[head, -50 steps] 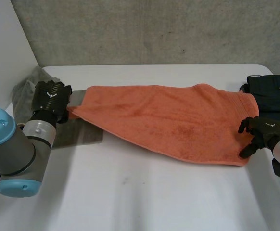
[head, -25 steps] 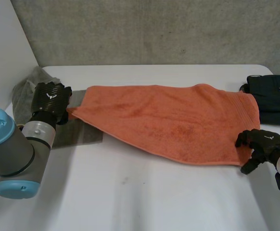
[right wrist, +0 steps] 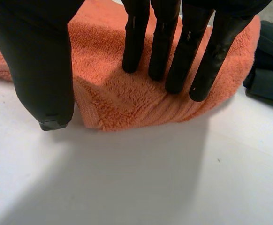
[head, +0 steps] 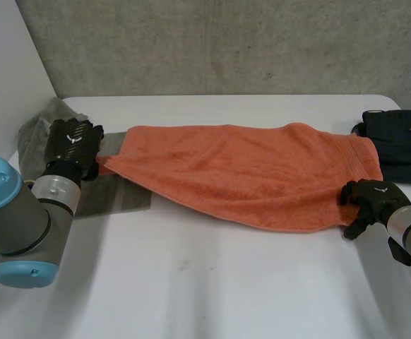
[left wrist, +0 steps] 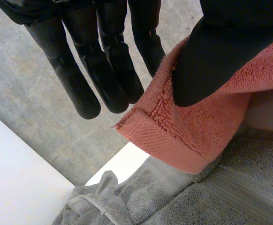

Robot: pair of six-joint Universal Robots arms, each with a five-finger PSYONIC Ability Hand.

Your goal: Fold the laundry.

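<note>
Grasping step: the orange towel lies stretched on the desk, one corner over the grey towel, pinched by the left robot hand. The right robot hand, fingers straight, sits at the opposite end and probably must clamp that corner next.

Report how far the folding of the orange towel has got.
Done: no finished fold shows; the orange terry towel lies spread along the white table. In hand: the left robot hand pinches its left corner, and the right robot hand rests open at its near right corner, not gripping. Left: every fold, plus the grey towel.
</note>
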